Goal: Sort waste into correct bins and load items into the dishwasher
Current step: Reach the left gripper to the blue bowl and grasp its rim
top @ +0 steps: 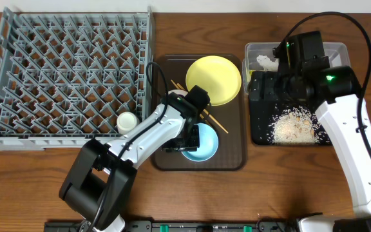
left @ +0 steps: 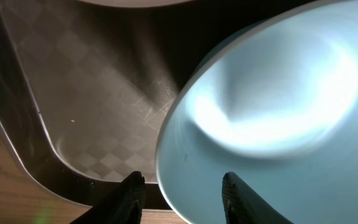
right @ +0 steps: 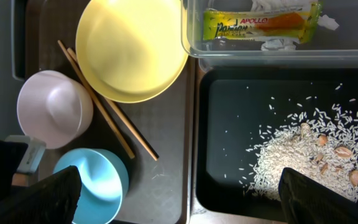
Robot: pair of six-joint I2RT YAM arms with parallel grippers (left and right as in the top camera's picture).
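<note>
Your left gripper (left: 182, 190) about half open, fingers (left: 132, 193) straddling blue bowl (left: 260, 112) rim, one inside, one outside, not clamped tbh. Blue bowl on brown tray (left: 92, 124) beside chopsticks (right: 104, 102), plate (right: 132, 46). Your right gripper (right: 182, 196) wide open, holding nothing, over black tray (right: 229, 112) with rice (right: 303, 152). Wrapper (right: 260, 25) in tub (right: 260, 57). Cup (top: 127, 121) in rack (top: 44, 64).

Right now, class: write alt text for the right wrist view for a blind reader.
The open right gripper hangs above a black tray of rice and a clear tub holding a snack wrapper and tissue. Nearby, a brown tray carries a yellow plate, chopsticks, a white bowl and a light-blue bowl.
</note>
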